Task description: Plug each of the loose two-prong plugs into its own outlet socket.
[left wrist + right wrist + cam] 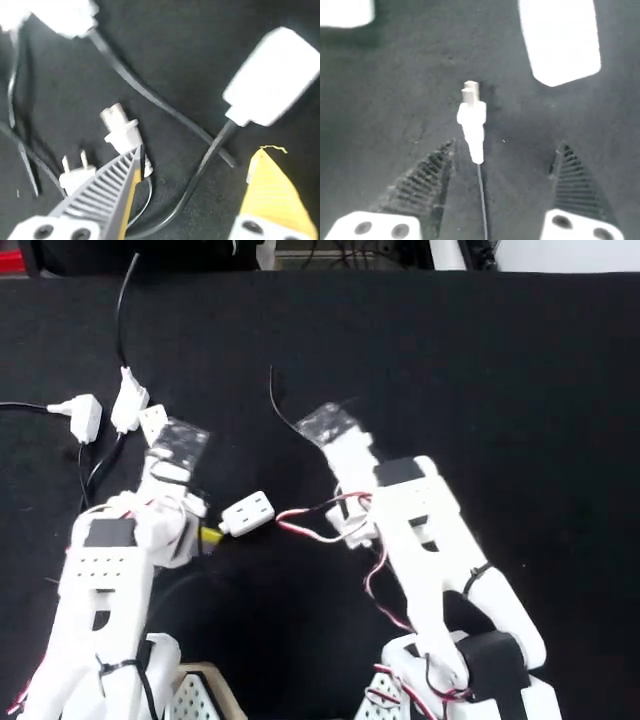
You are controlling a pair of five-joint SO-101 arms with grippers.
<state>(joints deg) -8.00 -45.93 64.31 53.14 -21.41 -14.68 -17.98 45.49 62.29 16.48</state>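
Black cloth [500, 360] is covering the table and two plugs are showing as seated in sockets at the back left: the right gripper [506, 145] is hanging wide open astride one loose plug [472, 120] near a white socket [560, 40], while the left gripper [197, 150], equally wide and empty, is standing over another unseated plug [120, 131].

Outlet socket [247, 513] lies on the table [500, 390], centre-front; seated plugs [130, 405] cluster behind it, to the left
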